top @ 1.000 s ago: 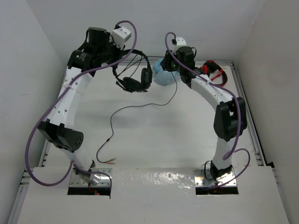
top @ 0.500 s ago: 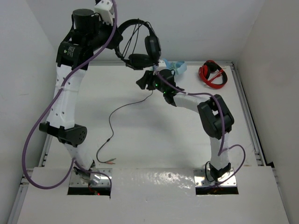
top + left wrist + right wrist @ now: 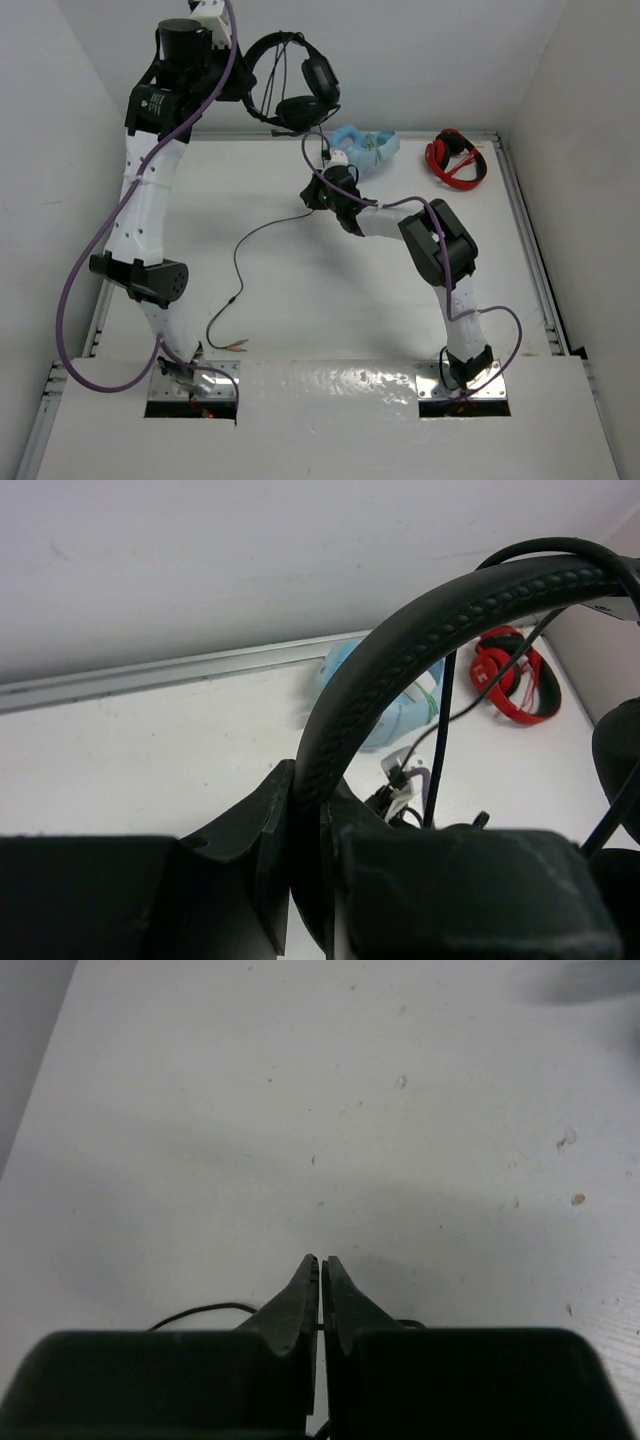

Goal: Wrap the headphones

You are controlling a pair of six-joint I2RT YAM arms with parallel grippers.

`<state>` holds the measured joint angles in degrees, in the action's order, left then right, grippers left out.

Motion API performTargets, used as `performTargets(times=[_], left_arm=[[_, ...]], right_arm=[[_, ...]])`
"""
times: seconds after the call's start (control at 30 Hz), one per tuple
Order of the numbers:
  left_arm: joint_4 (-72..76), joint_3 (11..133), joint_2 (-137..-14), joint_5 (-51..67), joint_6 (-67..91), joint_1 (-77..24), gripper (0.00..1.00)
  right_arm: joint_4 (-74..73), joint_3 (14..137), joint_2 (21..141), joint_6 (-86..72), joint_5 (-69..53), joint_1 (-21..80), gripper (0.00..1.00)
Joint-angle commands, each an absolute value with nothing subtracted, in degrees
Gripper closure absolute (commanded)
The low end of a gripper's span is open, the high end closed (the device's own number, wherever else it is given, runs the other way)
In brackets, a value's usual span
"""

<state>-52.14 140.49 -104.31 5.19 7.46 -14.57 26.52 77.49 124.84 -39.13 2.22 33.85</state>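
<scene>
White table (image 3: 300, 290) below; headphones (image 3: 320, 75) hang at upper left, stiff headband (image 3: 400, 650) clamped in your left gripper (image 3: 305, 805); right gripper (image 3: 320, 1272) seems pinched onto the limp, thin cable (image 3: 205, 1309); hold it there, gently.

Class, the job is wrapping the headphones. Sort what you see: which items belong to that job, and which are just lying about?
In the job:
- black headphones, held up by the left end effector
- their cable, pinched by the right end effector

Lying about:
- light-blue headphones
- red-and-black headphones
</scene>
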Motion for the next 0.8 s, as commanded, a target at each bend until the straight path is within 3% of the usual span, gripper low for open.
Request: performTargets(times=[0.0,0.23,0.43,0.57,0.77], left_arm=[[-47.5,141.9,-103.6,4.5,13.4,-12.7,1.00],[-44.3,139.0,-105.0,10.9,27.4,-0.2,1.00],[-41.5,136.5,-106.6,4.7,31.7,3.2,1.00],[-38.2,132.3,-107.5,0.5,32.5,5.0,1.00],[-34.4,126.1,-108.3,-4.7,31.6,6.1,1.00]], right_arm=[[28.6,79.7,126.0,-41.4,5.4,33.9,1.00],[17.1,85.9,125.8,-32.2,0.2,38.7,1.00],[5.7,93.4,127.9,-21.4,-15.1,48.4,1.00],[-0.9,95.4,127.2,-11.7,-18.4,55.9,1.00],[-7.2,99.8,126.7,-8.0,-21.3,59.4,1.00]])
